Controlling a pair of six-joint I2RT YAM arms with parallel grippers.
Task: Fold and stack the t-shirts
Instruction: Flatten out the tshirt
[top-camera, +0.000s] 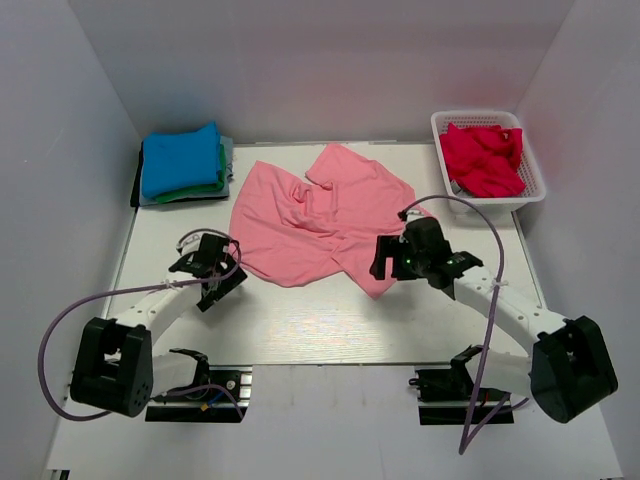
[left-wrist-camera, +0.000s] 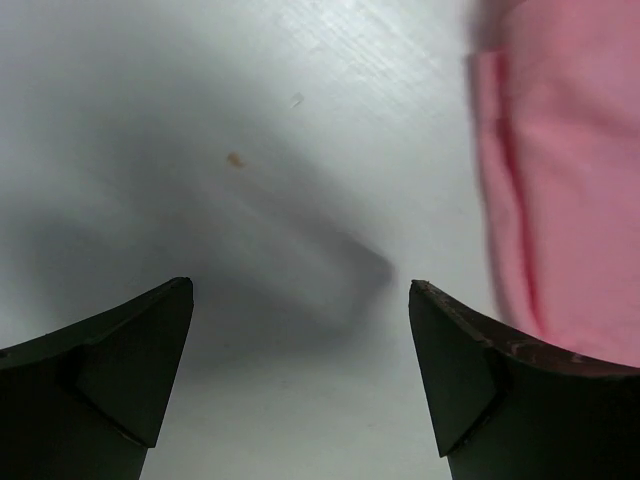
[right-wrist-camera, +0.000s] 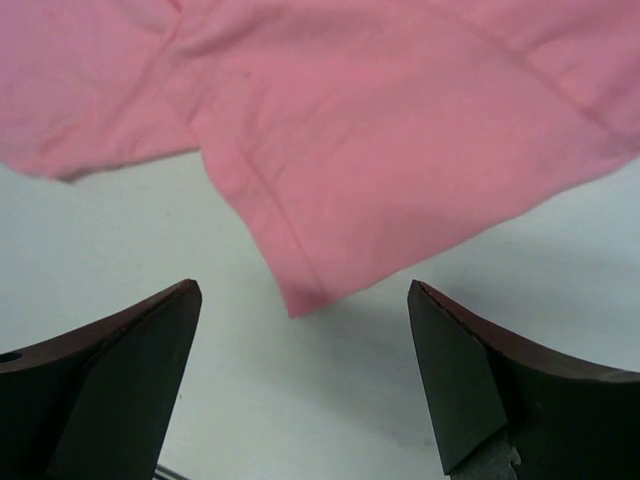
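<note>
Crimson t-shirt (top-camera: 483, 158) lies crumpled inside the white lattice basket (top-camera: 531, 165).

Soft, even overhead light fills the white enclosure without glare and leaves only faint shadows on the bench (top-camera: 320, 325), while both wrist views are slightly blurred, with a broad grey shadow ahead of the left claw (left-wrist-camera: 300, 292).

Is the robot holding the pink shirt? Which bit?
No, nothing is held. Both tools are open: the left tool sits beside the crumpled salmon pink cotton t-shirt, and the right tool is at its pointed corner, not gripping.
</note>
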